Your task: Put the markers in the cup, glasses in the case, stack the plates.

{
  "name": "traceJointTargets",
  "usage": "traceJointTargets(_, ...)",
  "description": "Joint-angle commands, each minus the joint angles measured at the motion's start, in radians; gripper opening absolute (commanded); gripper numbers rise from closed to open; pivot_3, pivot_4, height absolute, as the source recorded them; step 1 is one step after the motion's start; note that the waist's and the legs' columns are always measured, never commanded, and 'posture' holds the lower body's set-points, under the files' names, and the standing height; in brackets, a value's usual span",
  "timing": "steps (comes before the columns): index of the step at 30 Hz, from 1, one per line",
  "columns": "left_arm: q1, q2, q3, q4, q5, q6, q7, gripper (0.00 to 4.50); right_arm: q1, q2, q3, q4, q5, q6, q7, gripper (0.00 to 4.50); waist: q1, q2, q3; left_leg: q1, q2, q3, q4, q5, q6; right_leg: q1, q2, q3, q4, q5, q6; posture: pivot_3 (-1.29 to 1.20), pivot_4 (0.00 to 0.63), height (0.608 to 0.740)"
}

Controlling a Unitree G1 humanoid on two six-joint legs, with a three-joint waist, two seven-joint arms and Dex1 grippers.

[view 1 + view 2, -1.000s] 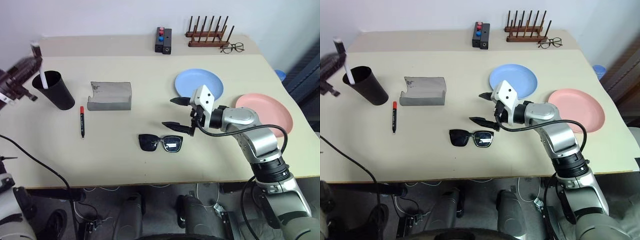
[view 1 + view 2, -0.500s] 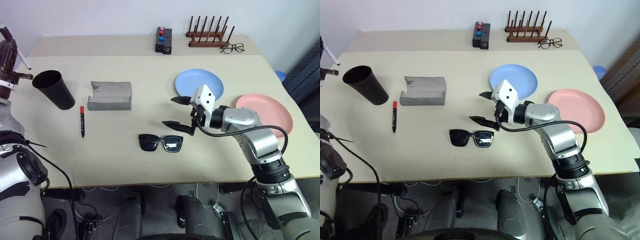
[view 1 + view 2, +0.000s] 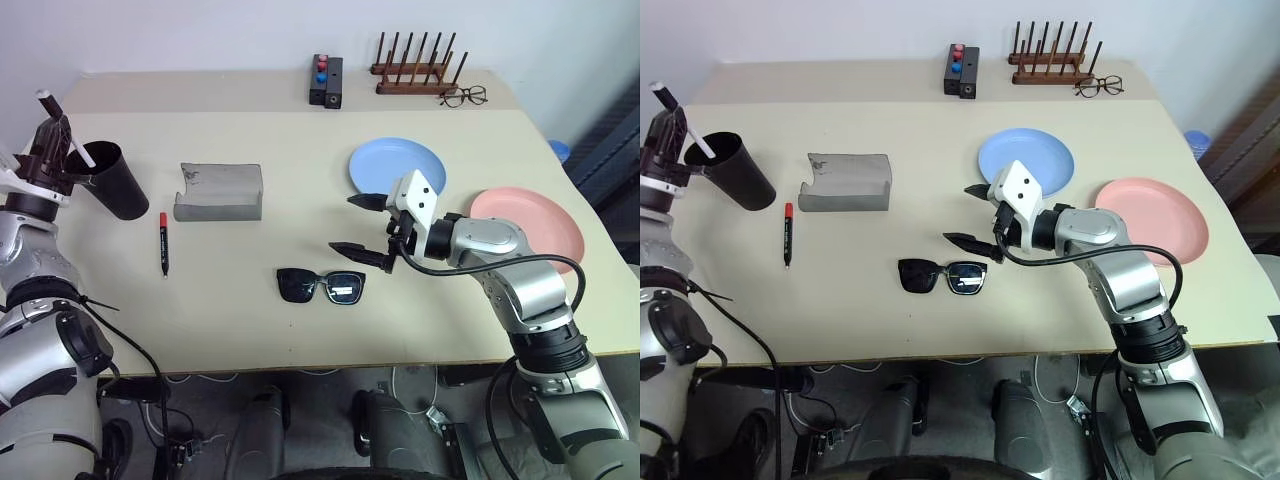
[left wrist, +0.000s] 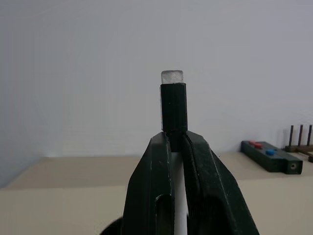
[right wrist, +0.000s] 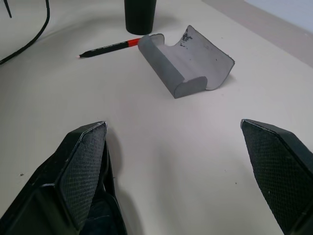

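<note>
Beige table (image 3: 250,320) is carrying cup (image 3: 115,185), marker (image 3: 164,242), case (image 3: 220,192), sunglasses (image 3: 322,286), blue plate (image 3: 397,166), pink plate (image 3: 535,228)

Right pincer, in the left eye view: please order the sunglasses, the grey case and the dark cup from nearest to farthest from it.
From the right pincer:
1. Sunglasses, just below it, toward the table's front edge.
2. Grey case, further on toward the robot's left.
3. Dark cup, farthest, beside the left pincer.
</note>
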Motion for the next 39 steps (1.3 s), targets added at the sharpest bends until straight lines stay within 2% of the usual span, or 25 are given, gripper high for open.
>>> traceJointTargets(1,0.011,0.003,0.008,-0.009,0.0,-0.028,0.019,0.1,-0.003,-0.011,-0.031,-0.047,0.016,0.001,-0.003,4.5,0.0,0.0,0.0,0.0,0.0,0.0,0.0,0.0,0.0,0.0,0.0,0.0,0.0,0.0,0.0,0.0,0.15,0.74)
traceJointTargets(2,0.012,0.002,0.009,-0.01,-0.006,-0.02,0.01,0.1,-0.002,-0.012,-0.031,-0.048,0.016,0.002,-0.004,4.5,0.0,0.0,0.0,0.0,0.0,0.0,0.0,0.0,0.0,0.0,0.0,0.0,0.0,0.0,0.0,0.0,0.15,0.74)
traceJointTargets(5,0.009,-0.002,0.031,-0.008,-0.035,0.005,-0.005,1.16,-0.002,-0.015,-0.033,-0.051,0.016,0.004,-0.004,4.5,0.001,0.0,0.0,0.0,0.0,0.0,0.0,0.0,0.0,0.0,0.0,0.0,0.0,0.0,0.0,0.0,0.15,0.74)
traceJointTargets(11,0.005,0.001,0.022,-0.017,-0.026,-0.008,-0.012,4.16,-0.001,-0.014,-0.033,-0.054,0.015,0.006,-0.007,4.5,0.0,0.0,0.0,0.0,0.0,0.0,0.0,0.0,0.0,0.0,0.0,0.0,0.0,0.0,0.0,0.0,0.15,0.74)
traceJointTargets(12,0.001,0.001,0.023,-0.023,-0.031,-0.004,-0.024,4.48,0.0,-0.014,-0.032,-0.054,0.015,0.005,-0.007,4.5,0.0,0.0,0.0,0.0,0.0,0.0,0.0,0.0,0.0,0.0,0.0,0.0,0.0,0.0,0.0,0.0,0.15,0.74)
traceJointTargets(20,0.001,0.005,-0.008,-0.072,-0.025,0.037,-0.067,4.48,-0.002,-0.009,-0.027,-0.046,0.012,-0.002,-0.007,4.5,0.0,0.0,0.0,0.0,0.0,0.0,0.0,0.0,0.0,0.0,0.0,0.0,0.0,0.0,0.0,0.0,0.15,0.74)
traceJointTargets(23,0.02,0.007,-0.047,-0.143,-0.003,0.132,-0.035,4.48,0.001,-0.009,-0.025,-0.047,0.01,-0.005,-0.008,4.5,0.0,0.0,0.0,0.0,0.0,0.0,0.0,0.0,0.0,0.0,0.0,0.0,0.0,0.0,0.0,0.0,0.15,0.74)
traceJointTargets(26,0.116,0.0,-0.09,-0.433,-0.033,0.353,0.006,4.48,0.007,-0.011,-0.03,-0.041,0.008,-0.011,-0.01,4.5,-0.002,0.0,0.0,0.0,0.0,0.0,0.0,0.0,0.0,0.0,0.0,0.0,0.0,0.0,0.0,0.0,0.15,0.74)
traceJointTargets(32,0.339,0.036,-0.151,-1.105,-0.079,0.948,0.301,4.48,-0.006,-0.018,-0.034,-0.006,0.003,-0.036,0.006,4.5,-0.003,0.0,0.0,0.0,0.0,-0.001,0.0,0.0,0.0,0.0,0.0,0.001,0.001,0.0,0.0,0.0,0.15,0.74)
traceJointTargets(35,0.389,0.076,-0.137,-1.242,-0.123,1.199,0.374,4.48,-0.033,-0.038,-0.043,0.039,-0.003,-0.071,0.042,4.5,-0.003,0.0,0.0,0.001,0.0,-0.001,0.0,0.0,0.0,0.0,0.0,0.001,0.001,0.0,0.0,0.0,0.15,0.74)
traceJointTargets(39,0.392,0.051,-0.087,-1.364,-0.173,1.489,0.537,4.48,-0.081,-0.069,-0.094,0.097,0.05,-0.087,0.11,4.5,-0.001,0.0,0.0,0.001,0.0,-0.001,0.0,0.0,0.0,0.001,0.0,0.001,0.0,0.0,0.0,0.0,0.15,0.74)
